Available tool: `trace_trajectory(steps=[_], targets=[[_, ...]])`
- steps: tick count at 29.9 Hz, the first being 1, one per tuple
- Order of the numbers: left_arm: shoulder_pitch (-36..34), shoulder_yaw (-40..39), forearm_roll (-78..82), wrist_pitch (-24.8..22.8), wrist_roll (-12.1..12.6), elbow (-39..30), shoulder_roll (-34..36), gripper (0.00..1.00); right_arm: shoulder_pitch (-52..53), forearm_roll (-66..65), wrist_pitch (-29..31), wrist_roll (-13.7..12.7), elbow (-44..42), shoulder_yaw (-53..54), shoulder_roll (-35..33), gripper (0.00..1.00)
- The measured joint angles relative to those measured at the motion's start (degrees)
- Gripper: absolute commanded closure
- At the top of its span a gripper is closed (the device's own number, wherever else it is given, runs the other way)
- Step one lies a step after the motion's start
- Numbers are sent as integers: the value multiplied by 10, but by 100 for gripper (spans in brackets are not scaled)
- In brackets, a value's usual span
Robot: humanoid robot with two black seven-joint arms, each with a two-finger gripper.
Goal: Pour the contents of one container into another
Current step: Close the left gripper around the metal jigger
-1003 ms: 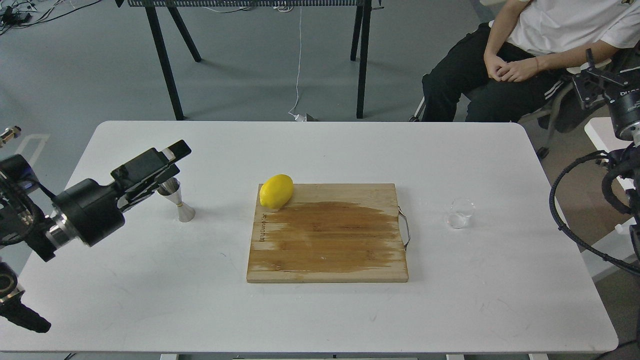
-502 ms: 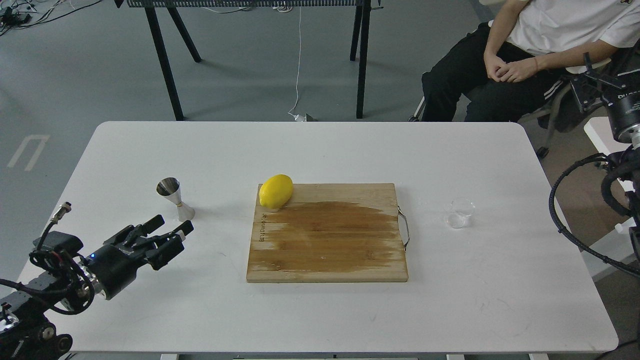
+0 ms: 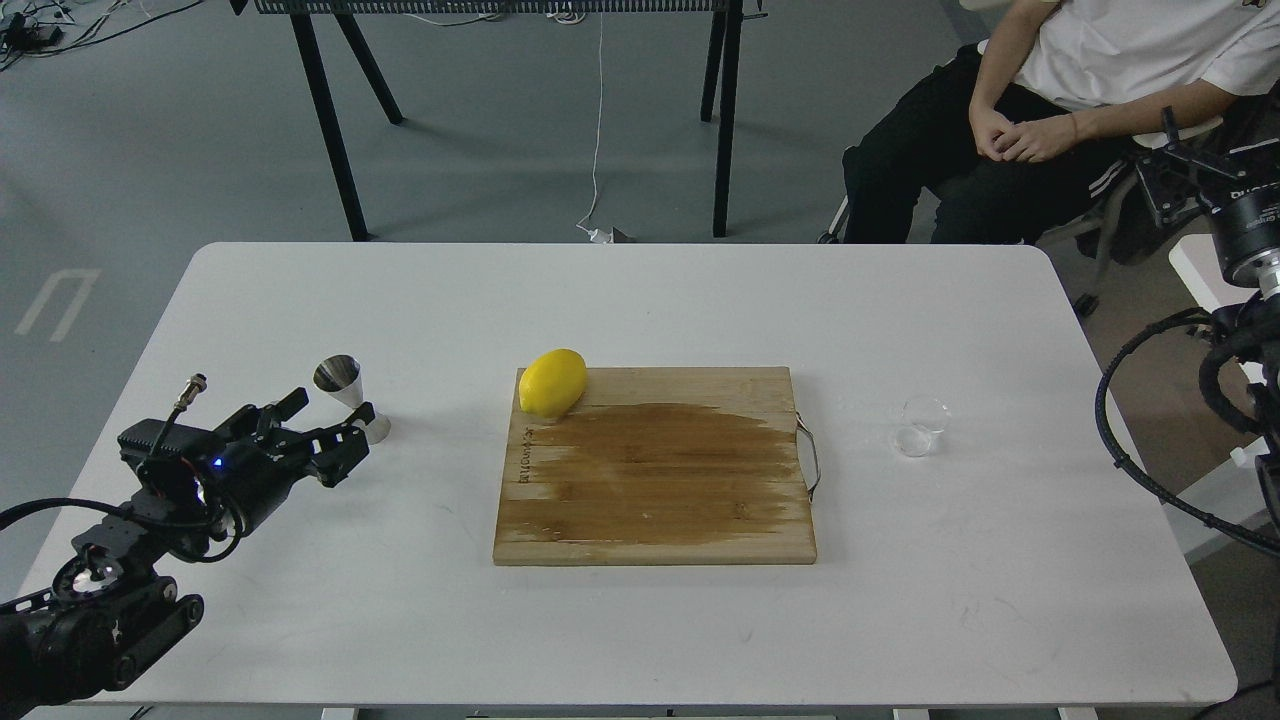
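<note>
The steel hourglass jigger (image 3: 338, 375) stands upright on the white table (image 3: 640, 300), left of the cutting board. My left gripper (image 3: 328, 409) is low at the jigger's near-left side and open. Its fingertips (image 3: 293, 402) straddle the jigger's lower half, and the right one hides part of the base. I cannot tell whether they touch it. The small clear glass cup (image 3: 921, 426) stands upright right of the board, with nothing near it. My right gripper (image 3: 1175, 165) is raised off the table's far right corner, small and dark, so its fingers cannot be told apart.
A wooden cutting board (image 3: 655, 470) with a wet dark patch and a metal handle lies mid-table. A yellow lemon (image 3: 552, 382) sits on its far left corner. A seated person (image 3: 1050, 110) is beyond the table's far right corner.
My left gripper dropped from above the jigger to low over the table, then moved forward so its open fingers come up around the jigger. The right arm barely shifted. Jigger and cup stayed put.
</note>
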Motion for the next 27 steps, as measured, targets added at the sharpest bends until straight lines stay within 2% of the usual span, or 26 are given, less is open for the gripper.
trace_trajectory(steps=[6, 8, 10, 12, 15, 19, 22, 27], targets=[[-23, 3, 0, -3, -1, 42, -28, 18, -1, 0, 0, 0, 0, 0, -1, 0], [-24, 3, 0, -4, -1, 53, -38, 23, -1, 0, 0, 0, 0, 0, -1, 0], [-25, 3, 0, -4, -4, 64, -48, 33, -1, 0, 0, 0, 0, 0, -1, 0], [-28, 3, 0, -4, -9, 75, -56, 47, -1, 0, 0, 0, 0, -1, -1, 0], [-30, 3, 0, -4, -12, 91, -65, 62, -1, 0, 0, 0, 0, -1, -1, 0], [-32, 3, 0, 0, -13, 99, -69, 74, -1, 0, 0, 0, 0, -2, -1, 0], [-33, 3, 0, 2, -14, 99, -69, 89, -2, 0, 0, 0, 0, -3, 1, 0], [-37, 3, 0, 2, -14, 99, -69, 91, -2, 0, 0, 0, 0, -3, 2, 0]])
